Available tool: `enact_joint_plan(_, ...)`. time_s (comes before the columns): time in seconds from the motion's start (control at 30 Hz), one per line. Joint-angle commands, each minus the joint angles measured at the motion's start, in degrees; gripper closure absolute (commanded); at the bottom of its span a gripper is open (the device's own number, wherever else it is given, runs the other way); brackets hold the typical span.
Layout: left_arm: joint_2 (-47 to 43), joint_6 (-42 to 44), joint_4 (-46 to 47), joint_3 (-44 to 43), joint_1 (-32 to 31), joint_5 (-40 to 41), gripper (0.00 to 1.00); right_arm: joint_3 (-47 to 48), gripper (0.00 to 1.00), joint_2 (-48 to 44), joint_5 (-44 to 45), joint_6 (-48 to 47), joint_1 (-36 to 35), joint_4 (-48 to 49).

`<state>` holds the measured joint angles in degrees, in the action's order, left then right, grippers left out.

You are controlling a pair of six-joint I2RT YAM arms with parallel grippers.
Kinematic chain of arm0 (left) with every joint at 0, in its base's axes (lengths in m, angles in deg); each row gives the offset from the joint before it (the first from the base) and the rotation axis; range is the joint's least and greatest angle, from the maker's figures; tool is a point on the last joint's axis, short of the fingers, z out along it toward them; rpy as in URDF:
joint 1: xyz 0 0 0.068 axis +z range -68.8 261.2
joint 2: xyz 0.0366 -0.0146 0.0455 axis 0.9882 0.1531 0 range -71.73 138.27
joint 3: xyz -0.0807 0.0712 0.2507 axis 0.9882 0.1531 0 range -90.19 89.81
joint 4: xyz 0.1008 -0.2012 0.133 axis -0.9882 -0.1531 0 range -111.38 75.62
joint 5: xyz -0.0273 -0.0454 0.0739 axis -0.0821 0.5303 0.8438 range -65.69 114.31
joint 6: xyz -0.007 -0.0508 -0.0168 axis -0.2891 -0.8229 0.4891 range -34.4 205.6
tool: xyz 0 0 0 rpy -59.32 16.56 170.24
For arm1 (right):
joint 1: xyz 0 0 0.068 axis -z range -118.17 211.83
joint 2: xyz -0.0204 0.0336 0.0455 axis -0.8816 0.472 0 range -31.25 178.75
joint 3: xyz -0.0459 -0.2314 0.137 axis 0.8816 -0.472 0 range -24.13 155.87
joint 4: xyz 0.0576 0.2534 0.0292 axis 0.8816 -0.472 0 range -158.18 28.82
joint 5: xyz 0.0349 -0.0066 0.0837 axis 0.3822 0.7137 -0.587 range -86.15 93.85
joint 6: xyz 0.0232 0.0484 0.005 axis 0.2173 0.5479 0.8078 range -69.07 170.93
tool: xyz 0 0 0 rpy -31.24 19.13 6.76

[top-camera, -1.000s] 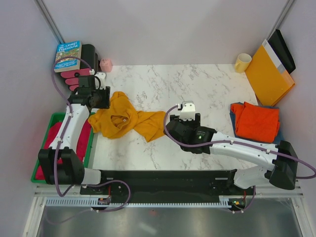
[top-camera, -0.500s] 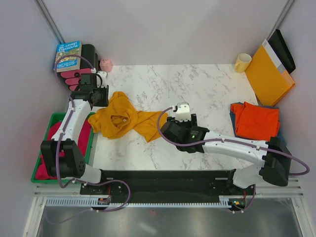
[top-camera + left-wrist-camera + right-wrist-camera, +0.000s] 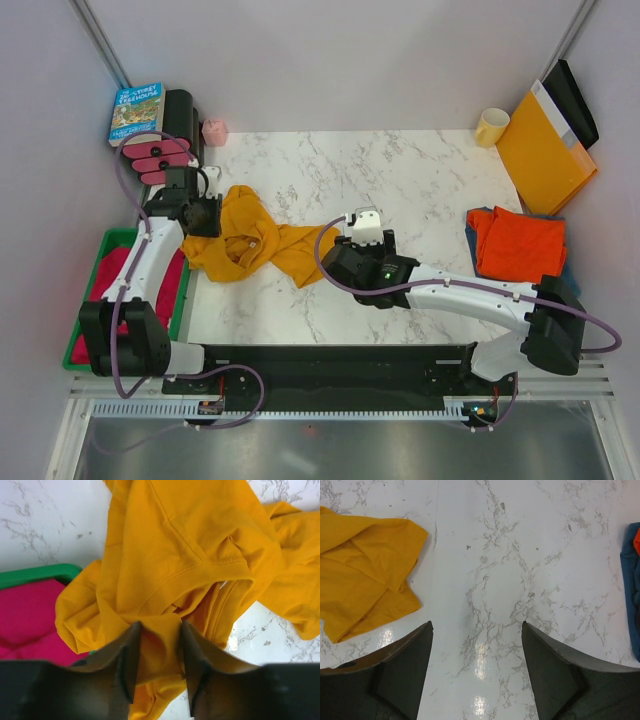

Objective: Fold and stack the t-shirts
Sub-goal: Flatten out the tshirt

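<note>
The mustard-yellow t-shirt (image 3: 250, 240) lies crumpled at the table's left, also filling the left wrist view (image 3: 190, 555). My left gripper (image 3: 205, 215) is at its left edge, jaws narrowed on a raised fold of yellow cloth (image 3: 159, 645). My right gripper (image 3: 363, 222) is open and empty over bare marble (image 3: 477, 625), just right of the shirt's right end (image 3: 365, 575). The orange-red t-shirt (image 3: 518, 245) lies folded on the blue t-shirt (image 3: 474, 222) at the right; the blue edge shows in the right wrist view (image 3: 631, 580).
A green bin (image 3: 108, 250) holding magenta cloth (image 3: 172, 280) hangs off the table's left edge, under the shirt's corner (image 3: 35, 575). A book (image 3: 137, 110) and pink object (image 3: 214, 131) stand back left. A yellow mug (image 3: 491, 126) and orange envelope (image 3: 545, 150) stand back right.
My left gripper moved toward me and down onto the yellow shirt's left edge. My right gripper shifted a little left, toward the shirt's right end.
</note>
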<state>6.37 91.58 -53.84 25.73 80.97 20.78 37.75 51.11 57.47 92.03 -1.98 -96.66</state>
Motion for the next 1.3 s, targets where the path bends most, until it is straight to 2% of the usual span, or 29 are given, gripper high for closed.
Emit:
enact_joint_plan(0.0,-1.7,1.1,-0.6,1.1,0.1,-0.3,0.87,1.0,0.21,-0.3,-0.1,-0.2,0.4,1.7)
enact_joint_plan(0.03,-1.8,0.8,-0.5,1.0,0.1,-0.1,0.98,1.1,0.21,-0.2,-0.1,-0.3,0.4,1.6)
enact_joint_plan(0.17,-4.0,0.1,0.1,0.3,0.1,-1.3,0.98,0.5,0.21,0.2,-1.1,0.3,1.8,2.8)
enact_joint_plan(0.23,-5.8,-0.4,0.6,-0.4,0.1,-2.2,0.98,-1.0,0.23,1.3,-6.3,0.1,5.1,4.5)
enact_joint_plan(0.27,-6.5,-0.5,0.8,-1.0,0.1,-3.4,0.98,-1.6,0.24,1.9,-9.0,-0.3,9.5,7.2)
enact_joint_plan(0.3,-7.5,-0.8,0.8,-1.3,0.1,-4.1,0.98,-2.9,0.26,3.1,-14.7,-1.0,11.6,9.4)
enact_joint_plan(0.4,-8.9,-0.7,0.6,-1.5,0.1,-5.8,0.98,-1.1,0.32,7.6,-19.2,-5.3,15.4,15.7)
enact_joint_plan(0.5,-9.9,0.0,0.4,-0.4,0.1,-6.9,0.98,5.8,0.36,15.4,-21.6,-8.7,15.3,16.0)
enact_joint_plan(0.63,-10.9,0.4,0.4,1.2,0.1,-6.8,0.98,11.3,0.38,22.0,-25.8,-9.4,14.9,16.2)
enact_joint_plan(1.03,-12.6,0.7,0.3,3.9,0.1,-6.8,0.98,14.0,0.34,27.5,-28.7,-7.4,14.6,18.5)
enact_joint_plan(1.27,-12.0,0.8,0.3,3.9,0.1,-6.5,0.98,15.2,0.37,31.4,-30.2,-6.7,14.7,19.3)
